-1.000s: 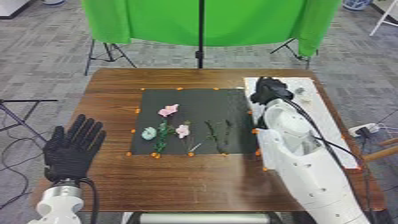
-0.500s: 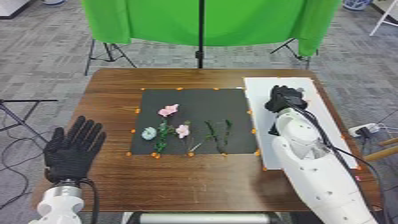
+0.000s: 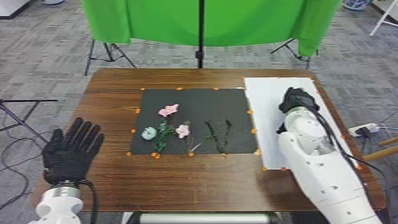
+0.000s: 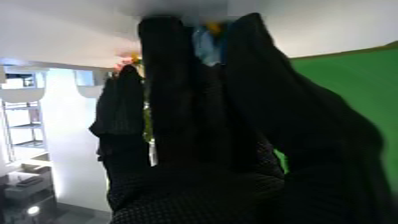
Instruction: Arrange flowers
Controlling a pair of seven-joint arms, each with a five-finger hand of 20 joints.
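Note:
In the head view my right hand (image 3: 298, 99) is over the upper right part of the white board (image 3: 266, 92), covering what lies beneath it. In the right wrist view the fingers of my right hand (image 4: 173, 100) are partly curled, with a pale blue and orange thing (image 4: 207, 46) between them and the thumb; contact is unclear. On the black mat (image 3: 200, 97) lie a pink flower (image 3: 168, 110), a smaller pink flower (image 3: 183, 131), a pale blue flower (image 3: 149, 133) and dark green stems (image 3: 212, 134). My left hand (image 3: 69, 155) rests open left of the mat.
Small orange markers (image 3: 179, 89) edge the mat and board on the brown table (image 3: 191, 182). Behind the table stands a green cloth (image 3: 151, 25) on a dark stand. Red and yellow things (image 4: 127, 61) show past the fingers in the right wrist view.
My right hand has moved right and slightly nearer across the white board, from its left edge toward its right side, and now covers small things seen there before. The left hand is nearly still.

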